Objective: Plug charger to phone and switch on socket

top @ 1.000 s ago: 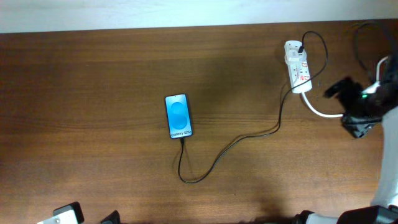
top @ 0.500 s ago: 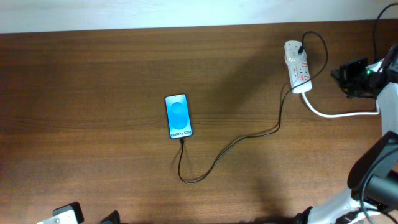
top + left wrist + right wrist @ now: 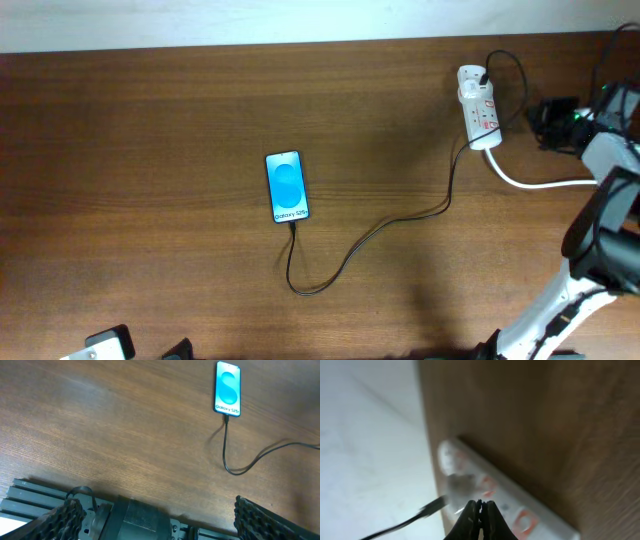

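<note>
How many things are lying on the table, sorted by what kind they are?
Phones: 1, the phone
Power strips: 1, the power strip
Cables: 2, the black cable and the white cable
Total: 4

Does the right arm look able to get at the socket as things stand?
Probably yes. The shut right end effector sits beside the socket; only the charger loops between them, and the wrist view shows the socket just ahead of its tips.
</note>
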`<state>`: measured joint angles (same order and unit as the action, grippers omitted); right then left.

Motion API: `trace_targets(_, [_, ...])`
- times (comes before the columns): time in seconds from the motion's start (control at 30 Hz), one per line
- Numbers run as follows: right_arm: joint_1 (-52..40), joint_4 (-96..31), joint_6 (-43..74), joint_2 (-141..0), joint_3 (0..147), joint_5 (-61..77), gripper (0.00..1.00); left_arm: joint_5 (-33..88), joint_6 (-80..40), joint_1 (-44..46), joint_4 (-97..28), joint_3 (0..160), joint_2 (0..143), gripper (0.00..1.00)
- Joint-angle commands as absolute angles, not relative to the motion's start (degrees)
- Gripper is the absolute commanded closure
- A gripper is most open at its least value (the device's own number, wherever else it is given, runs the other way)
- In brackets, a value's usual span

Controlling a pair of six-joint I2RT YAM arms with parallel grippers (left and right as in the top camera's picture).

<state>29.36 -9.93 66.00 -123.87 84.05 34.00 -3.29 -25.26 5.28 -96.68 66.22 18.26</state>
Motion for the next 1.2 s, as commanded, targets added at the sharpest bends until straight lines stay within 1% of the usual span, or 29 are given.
trace_targets(0.0, [27.31,-6.46,66.94,-126.02,84.51,35.38,0.96,-3.90,-24.73,5.10,-96.71,66.11,17.98,0.01])
trace_targets(0.1, [25.23,-2.37,67.02,-126.80,84.51,35.33,0.96,-3.90,-24.73,5.10,-96.71,66.11,17.98,0.01])
trace_targets(0.23, [22.81,-1.98,69.54,-127.04,84.51,31.51,0.96,-3.90,-24.73,5.10,-96.71,66.11,17.98,0.01])
trace_targets(0.4, [21.76,-1.10,69.54,-128.09,84.51,29.93,0.96,-3.90,-24.73,5.10,-96.71,66.11,17.98,0.01])
trace_targets(0.6, [21.71,2.46,70.00,-130.74,84.51,32.58,0.96,-3.90,-24.73,5.10,-96.71,66.11,17.98,0.01])
trace_targets(0.7, [21.69,2.92,72.23,-130.74,84.51,33.15,0.96,-3.90,-24.73,5.10,-96.71,66.11,17.98,0.01])
trace_targets(0.8, [21.71,6.15,73.30,-130.74,84.51,35.79,0.96,-3.90,-24.73,5.10,-96.71,66.11,17.98,0.01])
trace_targets(1.0, [20.84,6.20,74.46,-130.74,84.51,35.33,0.96,-3.90,-24.73,5.10,-96.68,66.11,17.98,0.01])
trace_targets(1.17, [19.09,4.69,74.41,-130.78,84.51,32.34,0.96,-3.90,-24.73,5.10,-96.71,66.11,17.98,0.01])
